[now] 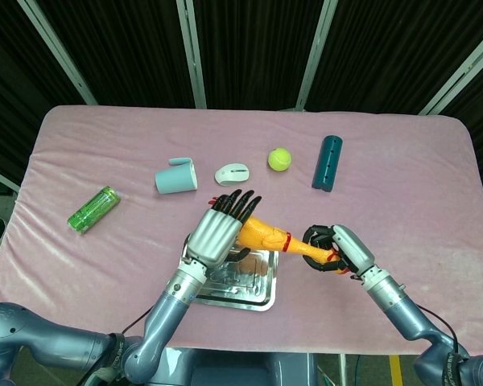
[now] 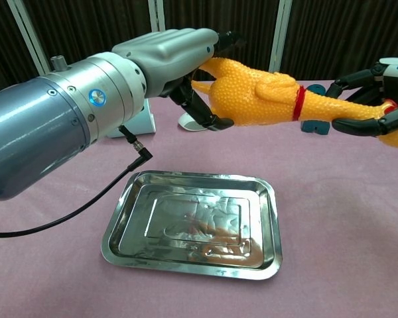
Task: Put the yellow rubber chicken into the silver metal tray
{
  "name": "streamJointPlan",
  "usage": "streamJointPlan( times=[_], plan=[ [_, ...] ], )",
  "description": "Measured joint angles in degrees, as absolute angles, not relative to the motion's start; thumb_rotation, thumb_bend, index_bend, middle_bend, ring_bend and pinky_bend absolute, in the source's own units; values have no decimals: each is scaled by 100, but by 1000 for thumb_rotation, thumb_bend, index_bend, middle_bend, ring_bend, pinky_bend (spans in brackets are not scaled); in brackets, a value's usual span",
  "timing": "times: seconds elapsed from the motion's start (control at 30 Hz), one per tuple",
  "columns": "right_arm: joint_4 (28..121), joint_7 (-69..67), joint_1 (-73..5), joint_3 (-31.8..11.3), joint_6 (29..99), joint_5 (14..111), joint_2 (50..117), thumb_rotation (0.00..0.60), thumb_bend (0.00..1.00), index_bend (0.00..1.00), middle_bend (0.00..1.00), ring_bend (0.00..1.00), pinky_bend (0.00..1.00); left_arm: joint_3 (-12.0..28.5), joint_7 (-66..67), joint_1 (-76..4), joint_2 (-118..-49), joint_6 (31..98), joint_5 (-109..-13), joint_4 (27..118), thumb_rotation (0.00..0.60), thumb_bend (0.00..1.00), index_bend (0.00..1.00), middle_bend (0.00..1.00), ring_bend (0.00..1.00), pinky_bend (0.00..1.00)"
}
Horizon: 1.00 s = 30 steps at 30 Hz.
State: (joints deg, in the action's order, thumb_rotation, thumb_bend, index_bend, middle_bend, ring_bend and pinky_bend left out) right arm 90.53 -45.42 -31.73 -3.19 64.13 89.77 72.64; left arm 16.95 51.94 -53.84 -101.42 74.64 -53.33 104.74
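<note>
Yellow rubber chicken (image 2: 259,96) aloft over silver metal tray (image 1: 262,299), far edge. R hand (image 1: 338,248) grips neck end at 3 o'clock. L hand (image 1: 220,232) fingers spread, thumb under body. Mid-handover; next: lower into tray, let go.

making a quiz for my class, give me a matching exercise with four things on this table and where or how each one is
Things:
1. chicken
2. tray
3. can
4. ball

Places or states:
A. lying far left on the cloth
B. held in the air between both hands
C. between the mouse and the teal cylinder
D. flat on the cloth, nothing in it

Pairs: 1-B, 2-D, 3-A, 4-C
</note>
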Motion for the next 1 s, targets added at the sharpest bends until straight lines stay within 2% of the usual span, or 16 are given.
streamJointPlan(
  times=[0.3, 0.5, 0.67, 1.0],
  plan=[
    [9059, -4543, -3169, -317, 6414, 8974, 7267, 600, 926, 1000, 810, 790, 897, 1684, 5142, -5389, -10134, 7455, -5334, 10478, 600, 214, 14, 32, 21, 163],
    [9086, -4514, -3196, -323, 6405, 9005, 7278, 600, 926, 1000, 809, 790, 897, 1710, 5157, -5448, -10170, 7335, -5120, 10529, 600, 232, 190, 86, 34, 166],
    [9092, -4499, -3205, -325, 6387, 8994, 7287, 600, 925, 1000, 809, 790, 897, 1712, 5250, -5529, -10252, 7304, -5029, 10541, 599, 347, 362, 172, 93, 174],
    [9056, -4510, -3199, -314, 6376, 8979, 7297, 600, 926, 1000, 809, 790, 897, 1720, 5232, -5578, -10346, 7403, -5071, 10516, 588, 484, 542, 253, 160, 213]
  ],
)
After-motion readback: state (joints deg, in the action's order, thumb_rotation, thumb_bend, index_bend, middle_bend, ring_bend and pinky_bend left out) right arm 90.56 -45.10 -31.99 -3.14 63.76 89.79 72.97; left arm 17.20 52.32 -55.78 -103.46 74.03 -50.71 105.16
